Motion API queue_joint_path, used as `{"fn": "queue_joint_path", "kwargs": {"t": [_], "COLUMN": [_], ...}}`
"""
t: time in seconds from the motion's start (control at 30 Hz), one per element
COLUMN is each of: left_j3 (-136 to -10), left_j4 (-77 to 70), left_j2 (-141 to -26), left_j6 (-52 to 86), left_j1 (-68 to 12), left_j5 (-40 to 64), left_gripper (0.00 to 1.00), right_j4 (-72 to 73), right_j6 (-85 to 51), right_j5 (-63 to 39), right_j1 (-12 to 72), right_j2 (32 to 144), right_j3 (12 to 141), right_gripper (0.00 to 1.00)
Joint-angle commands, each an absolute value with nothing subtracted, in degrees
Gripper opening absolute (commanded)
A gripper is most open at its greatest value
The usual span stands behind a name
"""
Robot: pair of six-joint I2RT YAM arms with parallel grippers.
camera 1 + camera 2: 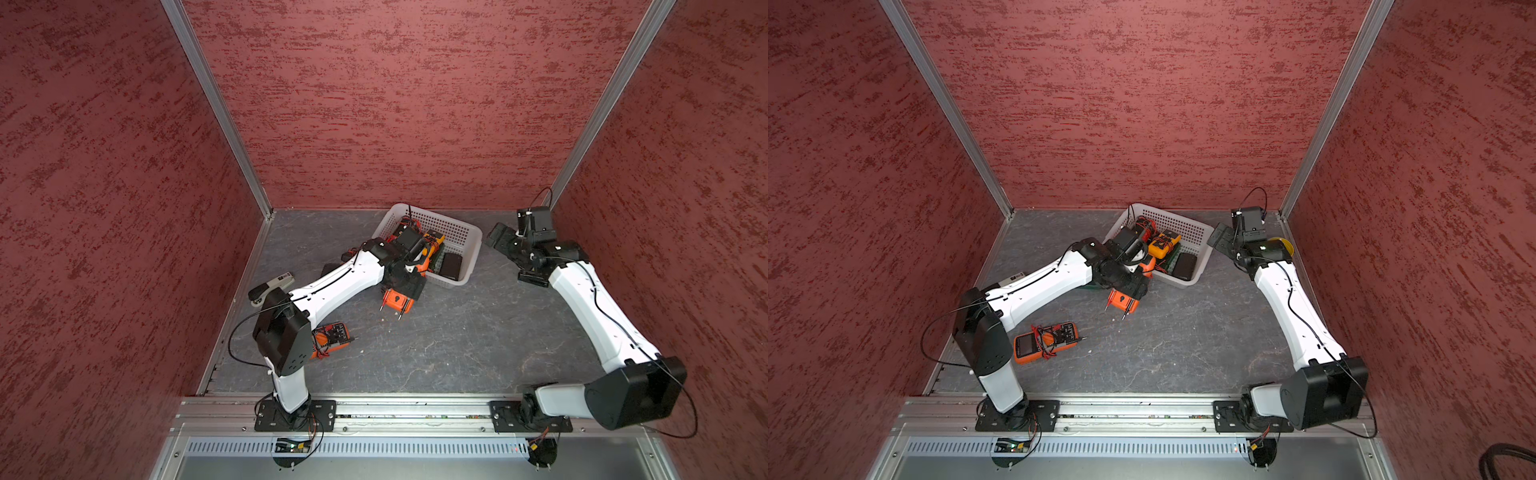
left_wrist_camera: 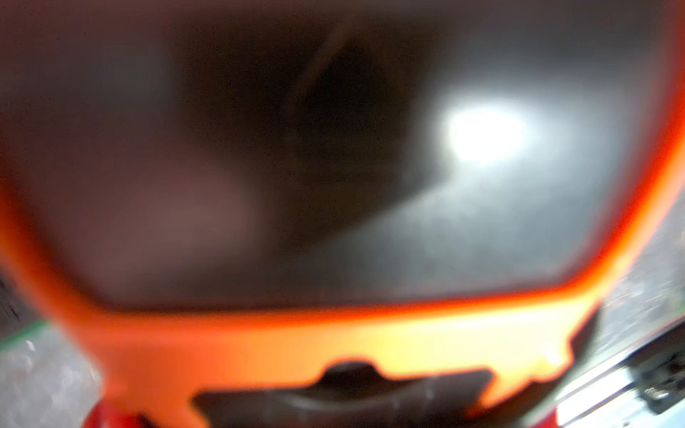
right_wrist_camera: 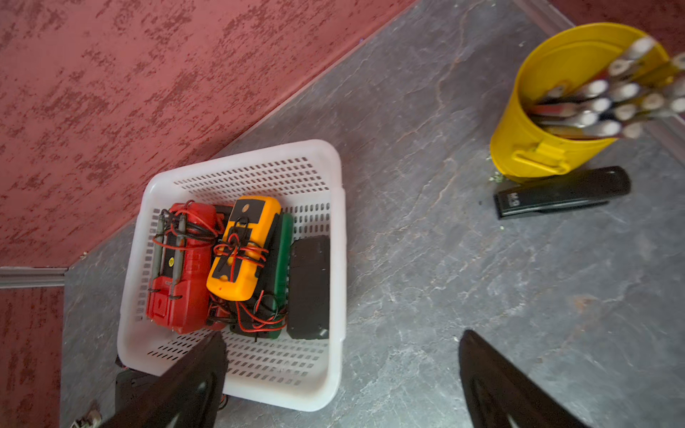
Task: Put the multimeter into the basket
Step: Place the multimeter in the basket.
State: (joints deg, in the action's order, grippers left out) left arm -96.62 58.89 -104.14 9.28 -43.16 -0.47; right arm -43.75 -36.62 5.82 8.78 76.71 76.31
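Basket [image 3: 338,281]: white plastic, smooth, slight sheen, perforated; counter [image 3: 482,259]: grey, matt, stone-veined; walls [image 3: 111,92]: red, rough, mottled; cup [image 3: 519,140]: yellow, glossy, looks like painted metal; multimeter [image 1: 405,305] casing: orange, smooth plastic or rubber.

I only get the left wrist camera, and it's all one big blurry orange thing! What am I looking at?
Observer: An orange multimeter, right under the left gripper.
Operator: Is it in the basket?
Observer: No. It's outside the basket, by the side nearest the robot.
Operator: Is anything else in there?
Observer: Yes, a red meter and a yellow meter lie side by side inside.
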Motion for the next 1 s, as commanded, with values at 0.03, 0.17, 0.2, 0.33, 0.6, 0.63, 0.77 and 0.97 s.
{"fn": "queue_joint_path", "kwargs": {"t": [0.03, 0.17, 0.2, 0.33, 0.6, 0.63, 0.77, 0.97], "left_j3": [-107.7, -120.2, -123.7, -136.3, -139.5, -139.5, -140.1, -141.4], "left_j4": [57.5, 56.6, 56.5, 55.3, 43.1, 41.6, 37.4, 36.4], "left_j2": [-109.3, -117.0, -119.3, -127.8, -133.9, -134.7, -137.1, -139.9], "left_j6": [5.7, 5.0, 5.0, 5.0, 5.4, 5.4, 5.7, 5.9], "left_j1": [-42.4, -41.8, -41.7, -41.6, -41.7, -41.9, -42.8, -44.5], "left_j5": [1.7, 2.2, 2.4, 2.3, 1.8, 1.1, 0.4, 0.0], "left_gripper": [0.09, 0.09, 0.09, 0.09, 0.11, 0.11, 0.11, 0.12], "right_j4": [-43.1, -41.4, -41.1, -40.0, -39.9, -40.1, -40.3, -40.5], "right_j6": [-37.9, -39.1, -39.2, -39.1, -37.7, -37.9, -38.7, -38.5], "right_j5": [7.2, 6.9, 6.9, 6.3, 6.6, 6.7, 5.8, 5.0], "right_j1": [7.0, 6.2, 6.2, 6.1, 6.2, 6.1, 6.2, 6.1], "right_j2": [73.3, 70.8, 70.3, 69.1, 69.2, 69.3, 69.8, 70.2], "right_j3": [73.0, 69.8, 69.2, 67.8, 67.4, 67.5, 67.7, 68.5], "right_gripper": [0.99, 0.99, 0.99, 0.99, 0.99, 0.99, 0.99, 0.99]}}
